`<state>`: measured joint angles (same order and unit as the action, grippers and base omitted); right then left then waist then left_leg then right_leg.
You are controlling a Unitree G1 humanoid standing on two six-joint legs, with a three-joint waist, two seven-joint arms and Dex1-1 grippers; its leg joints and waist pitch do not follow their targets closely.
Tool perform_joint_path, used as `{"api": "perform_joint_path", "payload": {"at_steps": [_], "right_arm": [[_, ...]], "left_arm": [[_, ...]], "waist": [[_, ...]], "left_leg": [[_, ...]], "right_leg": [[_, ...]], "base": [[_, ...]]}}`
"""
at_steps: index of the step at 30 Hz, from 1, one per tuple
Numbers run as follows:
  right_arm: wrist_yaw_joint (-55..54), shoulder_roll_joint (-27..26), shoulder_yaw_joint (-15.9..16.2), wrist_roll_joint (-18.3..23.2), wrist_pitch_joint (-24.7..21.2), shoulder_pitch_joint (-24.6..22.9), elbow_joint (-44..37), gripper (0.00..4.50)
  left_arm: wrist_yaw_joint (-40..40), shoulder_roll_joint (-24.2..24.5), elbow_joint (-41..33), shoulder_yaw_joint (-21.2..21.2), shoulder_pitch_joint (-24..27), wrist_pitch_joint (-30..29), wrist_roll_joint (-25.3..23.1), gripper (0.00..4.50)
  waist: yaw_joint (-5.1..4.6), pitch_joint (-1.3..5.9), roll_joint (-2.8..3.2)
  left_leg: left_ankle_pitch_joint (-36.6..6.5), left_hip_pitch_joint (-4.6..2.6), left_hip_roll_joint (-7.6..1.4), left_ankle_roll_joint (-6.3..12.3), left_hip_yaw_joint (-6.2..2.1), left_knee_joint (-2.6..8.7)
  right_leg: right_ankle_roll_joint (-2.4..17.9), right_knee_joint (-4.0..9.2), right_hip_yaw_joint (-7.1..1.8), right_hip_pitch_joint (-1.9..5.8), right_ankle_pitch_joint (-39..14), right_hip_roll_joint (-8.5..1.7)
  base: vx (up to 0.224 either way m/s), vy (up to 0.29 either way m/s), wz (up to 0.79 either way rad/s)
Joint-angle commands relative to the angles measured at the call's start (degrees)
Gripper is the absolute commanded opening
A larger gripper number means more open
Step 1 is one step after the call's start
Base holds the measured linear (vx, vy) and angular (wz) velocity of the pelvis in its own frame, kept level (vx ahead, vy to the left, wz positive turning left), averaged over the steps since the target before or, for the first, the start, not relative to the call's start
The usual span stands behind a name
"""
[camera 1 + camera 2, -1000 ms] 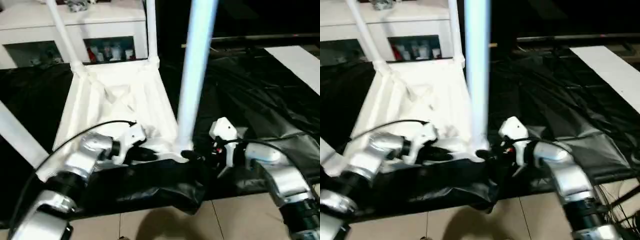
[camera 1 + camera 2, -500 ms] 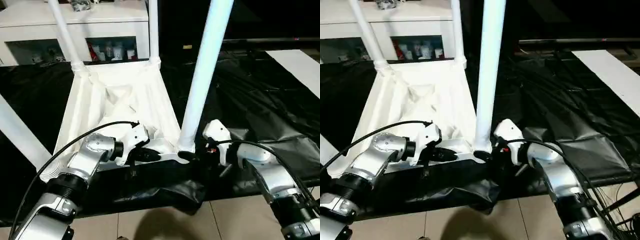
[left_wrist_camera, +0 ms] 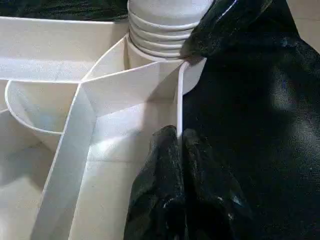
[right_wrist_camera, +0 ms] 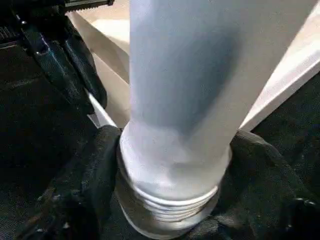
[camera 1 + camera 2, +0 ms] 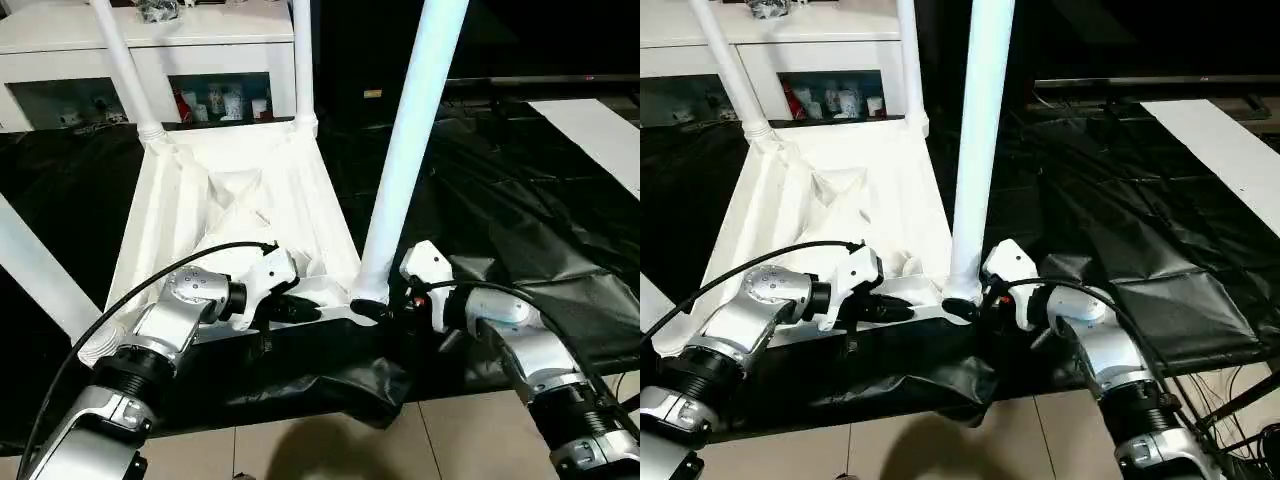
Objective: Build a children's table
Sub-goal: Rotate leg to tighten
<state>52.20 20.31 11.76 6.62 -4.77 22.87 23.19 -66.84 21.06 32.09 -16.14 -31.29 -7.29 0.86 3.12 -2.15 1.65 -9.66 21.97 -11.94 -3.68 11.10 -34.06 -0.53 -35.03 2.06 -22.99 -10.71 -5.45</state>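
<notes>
Children's table (image 5: 240, 215): upside down on black sheeting (image 5: 520, 230), legs up. Left end effector (image 3: 179, 150): pinched narrow on the tabletop's near rim. Right end effector (image 4: 170, 200): fingers wrapped around the near-right leg (image 5: 405, 160) at its socket.

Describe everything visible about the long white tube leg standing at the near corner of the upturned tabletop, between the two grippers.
The long white tapered plastic tube leg rises from the near corner socket of the white ribbed tabletop, leaning slightly away from upright, smooth along its length. Its foot carries a band of ringed ridges entering the round socket. The right gripper wraps its black fingers around that foot, one on each side. The left gripper is pinched on the tabletop's thin rim beside it, not on the leg.
</notes>
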Motion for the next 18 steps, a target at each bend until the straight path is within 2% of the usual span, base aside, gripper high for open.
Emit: {"api": "perform_joint_path", "payload": {"at_steps": [1,4,8,12,14,16,17,18], "right_arm": [[-0.54,0.20,-1.02,-0.10,0.26,1.06,0.76,3.00],[-0.39,-0.03,-1.00,0.04,0.38,0.96,0.94,2.81],[-0.87,-0.75,-1.33,0.59,-0.22,0.51,1.27,2.75],[-4.47,-2.29,-2.23,0.40,-1.41,0.31,2.65,2.75],[-6.66,-3.22,-2.82,0.25,-2.14,0.40,3.28,2.74],[-12.96,-6.38,-4.25,-0.07,-3.75,0.77,5.13,2.74],[-17.94,-8.74,-5.47,-0.27,-4.22,1.52,6.84,2.74],[-17.94,-8.74,-5.47,-0.27,-4.22,1.52,6.84,2.74]], "left_arm": [[-1.47,0.45,1.71,-1.43,1.70,-0.75,-0.63,0.00],[-1.83,0.81,1.60,-1.47,1.95,-0.90,-0.58,0.00],[-1.94,1.11,1.24,-1.50,2.63,-1.21,-0.49,0.00],[-0.78,0.75,1.05,-1.34,3.12,-1.95,-0.54,0.00],[0.19,0.26,1.18,-1.19,3.07,-2.73,-0.58,0.00],[4.72,-2.11,3.15,-0.74,1.76,-4.23,-1.43,0.00],[7.87,-3.99,4.85,-0.61,0.61,-4.72,-2.12,0.00],[7.87,-3.99,4.85,-0.61,0.61,-4.72,-2.12,0.00]], "waist": [[-0.01,3.18,-0.89],[-0.03,3.20,-0.77],[-0.23,3.16,-0.81],[-0.71,3.03,-0.58],[-1.03,2.86,-0.58],[-1.37,2.68,-0.53],[-1.63,2.60,-0.45],[-1.67,2.57,-0.48]], "left_leg": [[-15.48,-0.96,-0.78,1.61,-0.39,4.28],[-15.35,-1.00,-0.84,1.58,-0.42,4.32],[-15.68,-0.96,-0.81,1.57,-0.42,4.36],[-16.84,-0.94,-0.79,1.06,-0.49,4.54],[-18.40,-0.91,-0.75,0.51,-0.61,4.74],[-19.98,-0.94,-0.72,-0.11,-0.67,4.89],[-21.74,-1.20,-0.62,-1.14,-0.76,4.95],[-22.30,-1.27,-0.50,-1.50,-0.85,4.97]], "right_leg": [[11.52,4.37,-1.31,2.09,-13.20,-1.78],[11.52,4.35,-1.33,2.06,-13.31,-1.83],[11.69,4.36,-1.32,2.05,-13.21,-1.81],[11.47,4.54,-1.32,1.99,-14.80,-1.78],[10.96,4.76,-1.26,1.90,-17.38,-1.83],[10.19,5.07,-1.27,1.77,-19.95,-1.77],[9.51,5.34,-1.30,1.45,-22.50,-1.81],[9.15,5.42,-1.19,1.45,-23.77,-1.79]], "base": [[0.000,0.000,0.00],[0.000,0.000,0.00],[0.000,0.000,0.00],[0.000,0.000,0.00],[0.000,0.000,0.00],[0.000,0.000,0.00],[0.000,0.000,0.00],[0.000,0.000,0.00]]}}
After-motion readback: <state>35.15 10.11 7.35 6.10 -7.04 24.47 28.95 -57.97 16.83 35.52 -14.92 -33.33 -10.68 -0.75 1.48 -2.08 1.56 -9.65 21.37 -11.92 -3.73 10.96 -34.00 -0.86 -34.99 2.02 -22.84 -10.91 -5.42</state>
